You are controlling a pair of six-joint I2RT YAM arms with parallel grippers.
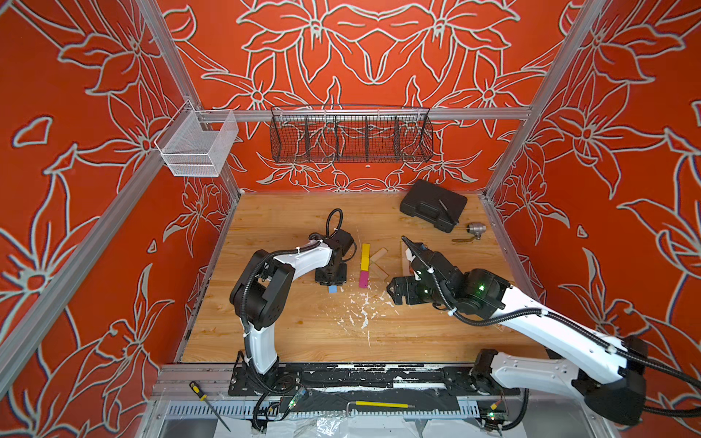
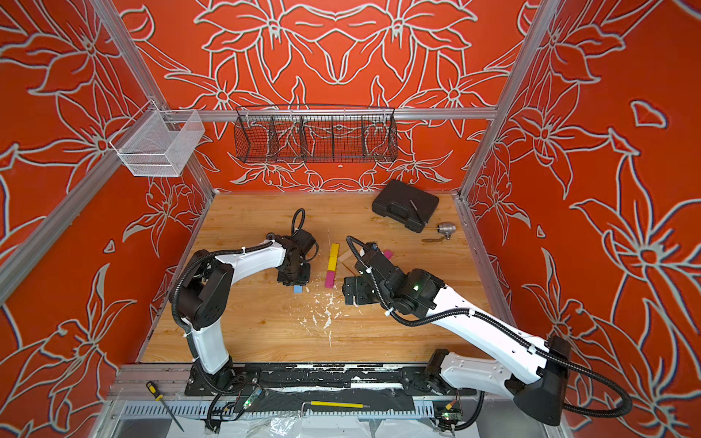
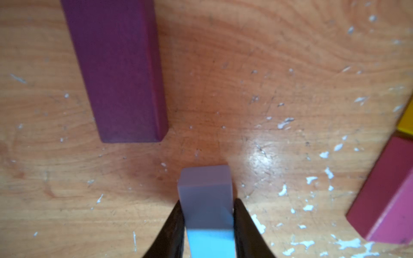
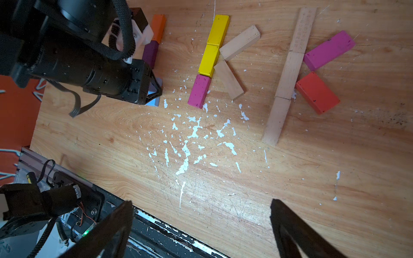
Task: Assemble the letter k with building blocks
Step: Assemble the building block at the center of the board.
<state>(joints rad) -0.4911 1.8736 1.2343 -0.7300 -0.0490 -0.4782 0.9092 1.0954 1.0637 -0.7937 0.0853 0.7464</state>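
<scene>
Plainly, our left gripper is clamped on the light blue block. Both black fingers press against its long sides near one end. The block seems to rest on the table, though the blur so close to the wrist camera keeps us from being sure. Just past its free end, with a gap between, lies the purple block. In the right wrist view we see that block set end to end with the orange block, the two making one straight line.

Our right gripper hovers above bare, paint-flecked wood, its fingers spread wide with nothing between them.

Between the two arms a K shape lies flat. The far yellow block, the near yellow block and the magenta block form its straight column. The far slanted wood block and the near slanted wood block splay away from the near yellow block.

Beside it, toward the right arm, we find a second K. The printed wood block, the middle wood block and the end wood block lie in a line. The second magenta block and the red block angle off from the middle one.
</scene>
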